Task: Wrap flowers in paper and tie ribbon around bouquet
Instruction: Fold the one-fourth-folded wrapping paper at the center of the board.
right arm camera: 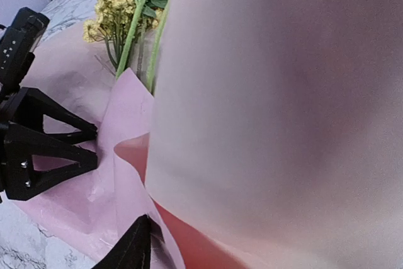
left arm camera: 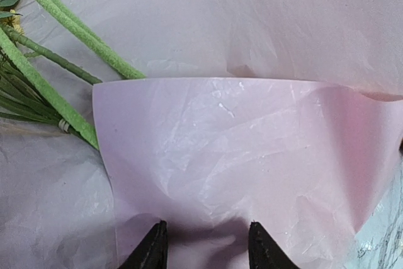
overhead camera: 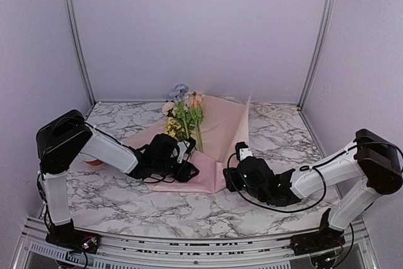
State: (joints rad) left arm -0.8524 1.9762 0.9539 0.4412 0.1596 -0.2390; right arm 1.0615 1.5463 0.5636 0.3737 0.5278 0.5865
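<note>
Lying across the middle of the marble table (overhead camera: 283,143), the paper (overhead camera: 220,127) is a big soft-pink sheet, a little crumpled. The flowers (overhead camera: 187,116) rest on it with their yellow, peach and pale blue blooms toward 12 o'clock and the thin green stems toward 6 o'clock. The ribbon (overhead camera: 277,113) lies apart on the table, at about 2 o'clock from the sheet.

From above I see the sheet's 3 o'clock edge standing up. Only the left wrist view shows that the left gripper (left arm camera: 206,247), its fingers about half apart, rests on a flap of paper folded over the stem ends. The right wrist view is mostly filled with blurred pink. Just one finger (right arm camera: 129,247) of the right gripper (overhead camera: 241,154) shows there, so I cannot tell if it grips.
</note>
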